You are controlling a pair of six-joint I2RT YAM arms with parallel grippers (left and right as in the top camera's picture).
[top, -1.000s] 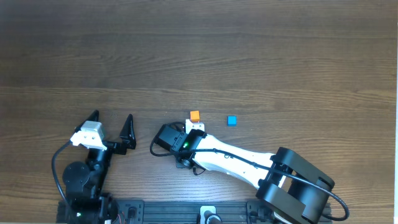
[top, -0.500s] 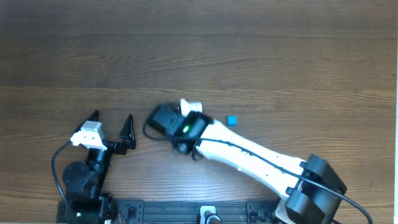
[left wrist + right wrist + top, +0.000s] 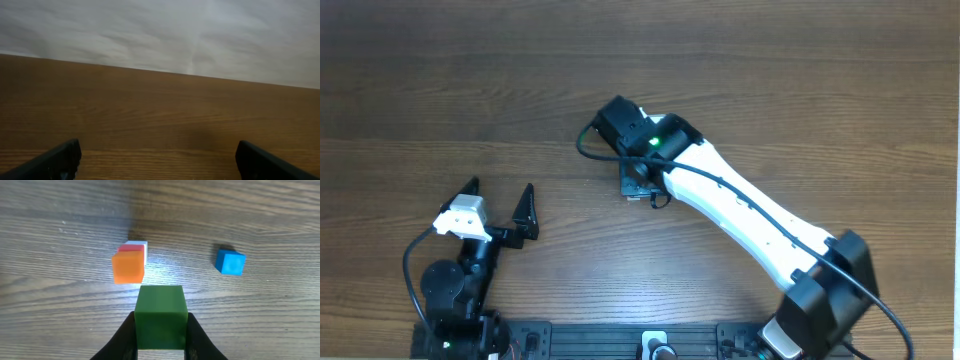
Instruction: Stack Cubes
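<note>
A green cube (image 3: 161, 311) is clamped between the two dark fingers of the right gripper (image 3: 161, 330), which are closed against its sides, and it is held above the wooden table (image 3: 60, 295). Just beyond it, an orange cube (image 3: 128, 266) is seen from above. Thin strips of a red cube (image 3: 131, 248) and a white cube (image 3: 138, 243) show at its far edge, apparently stacked beneath it. A blue cube (image 3: 230, 262) rests alone on the table, well apart from that stack. In the top view the right arm (image 3: 740, 210) is stretched diagonally to the table's middle. The left gripper (image 3: 156, 162) is held well above the table near its base, its fingers (image 3: 55, 160) spread wide with nothing between them. Bare wood and a pale wall (image 3: 160, 35) lie beyond it.
</note>
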